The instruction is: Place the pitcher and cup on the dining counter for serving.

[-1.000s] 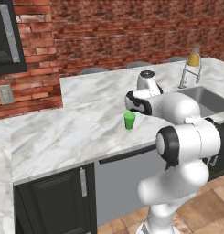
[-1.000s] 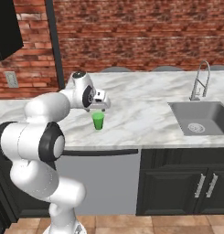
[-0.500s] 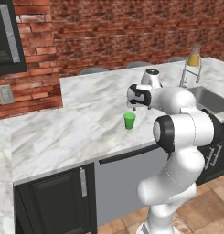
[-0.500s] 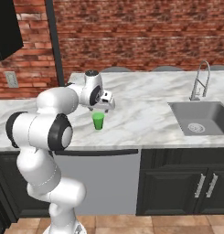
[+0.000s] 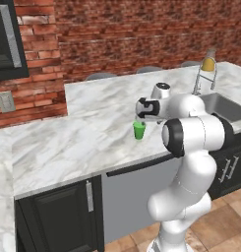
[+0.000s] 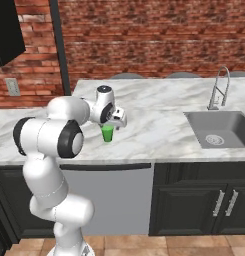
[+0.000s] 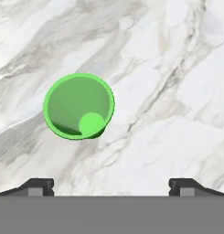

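The small green cup (image 5: 138,130) (image 6: 107,133) stands upright on the marble dining counter (image 5: 82,133) (image 6: 159,125), near its front edge. My gripper (image 5: 140,119) (image 6: 111,125) hangs just above the cup's rim, pointing down, open and holding nothing. In the hand view the cup (image 7: 79,106) lies below me, left of centre, and both fingertips (image 7: 40,185) stand wide apart over bare marble (image 7: 177,68). The pitcher (image 5: 207,61), with orange liquid, stands at the far end of the counter behind the faucet.
A steel sink (image 6: 221,130) (image 5: 221,106) with an arched faucet (image 6: 218,87) (image 5: 203,78) is set into the counter to the right. A brick wall rises behind the counter. Dark cabinets and a grey dishwasher front (image 6: 109,200) sit below it.
The arm's elbow has swung and folded closer to the base, and the hand has settled lower over the cup. The cup has stayed in place and the gripper has stayed open.
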### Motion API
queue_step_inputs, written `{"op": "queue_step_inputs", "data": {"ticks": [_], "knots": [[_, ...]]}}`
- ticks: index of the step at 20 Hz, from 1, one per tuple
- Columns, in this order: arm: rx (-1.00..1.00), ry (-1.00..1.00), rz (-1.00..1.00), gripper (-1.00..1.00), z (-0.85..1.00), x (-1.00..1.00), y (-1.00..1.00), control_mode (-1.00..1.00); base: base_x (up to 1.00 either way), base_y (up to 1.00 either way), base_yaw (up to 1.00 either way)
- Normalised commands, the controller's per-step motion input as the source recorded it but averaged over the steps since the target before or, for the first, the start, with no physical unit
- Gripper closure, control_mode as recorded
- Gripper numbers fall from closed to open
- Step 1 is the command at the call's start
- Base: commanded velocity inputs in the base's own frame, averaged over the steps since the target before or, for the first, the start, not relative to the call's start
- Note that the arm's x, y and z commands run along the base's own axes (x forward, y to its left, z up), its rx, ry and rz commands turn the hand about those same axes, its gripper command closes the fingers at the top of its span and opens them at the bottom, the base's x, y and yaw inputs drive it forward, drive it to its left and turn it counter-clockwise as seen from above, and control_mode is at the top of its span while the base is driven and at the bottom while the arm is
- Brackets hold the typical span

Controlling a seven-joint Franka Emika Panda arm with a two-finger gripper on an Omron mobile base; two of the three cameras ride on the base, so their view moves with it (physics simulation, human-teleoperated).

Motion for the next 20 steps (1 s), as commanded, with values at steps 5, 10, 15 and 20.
{"op": "queue_step_inputs", "data": {"ticks": [5,10,15,20], "knots": [[0.04,0.0,0.0,-1.0,-0.12,0.35,0.0,-1.0,0.0,0.0,0.0],[0.03,0.0,0.0,-1.0,-0.1,0.36,0.0,-1.0,0.0,0.0,0.0],[0.01,0.0,0.0,-1.0,-0.23,0.2,0.0,-1.0,0.0,0.0,0.0],[0.01,0.0,0.0,-1.0,-0.25,0.15,0.0,-1.0,0.0,0.0,0.0]]}}
